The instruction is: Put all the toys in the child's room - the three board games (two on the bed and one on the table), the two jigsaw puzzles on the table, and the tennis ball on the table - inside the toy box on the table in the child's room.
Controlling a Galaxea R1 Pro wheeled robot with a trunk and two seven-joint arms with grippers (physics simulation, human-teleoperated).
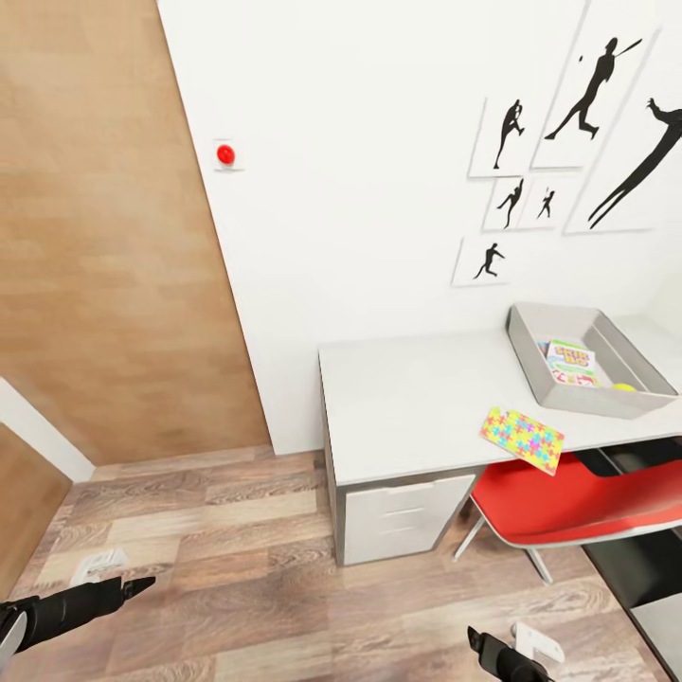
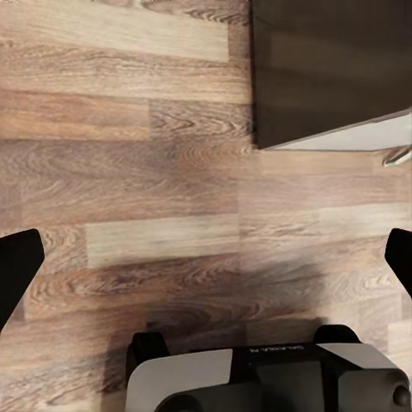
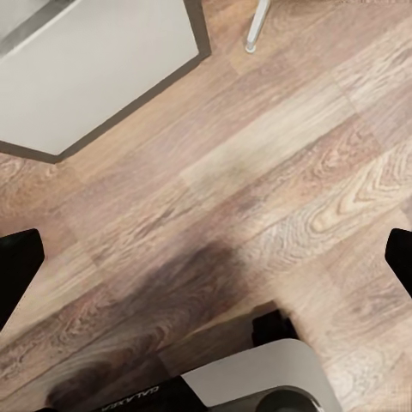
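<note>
In the head view the table (image 1: pixel 407 398) stands at the right against the white wall. The light grey toy box (image 1: pixel 527 352) sits on its far right end. Inside it lie a white-green board game (image 1: pixel 571 363) with a red strip and the yellow tennis ball (image 1: pixel 623 386). One multicolour jigsaw puzzle (image 1: pixel 521 439) lies on the table's front edge, slightly overhanging. My left gripper (image 1: pixel 137 585) and right gripper (image 1: pixel 475 639) hang low over the wood floor, far from the table. Both wrist views show the left gripper (image 2: pixel 206 262) and right gripper (image 3: pixel 206 257) open with nothing between the fingers.
A red chair (image 1: pixel 568 497) is tucked under the table beside a white drawer unit (image 1: pixel 403 516). A wooden panel (image 1: pixel 104 237) fills the left side. A red button (image 1: pixel 225 153) and black athlete pictures (image 1: pixel 592 90) hang on the wall. Wood floor lies between me and the table.
</note>
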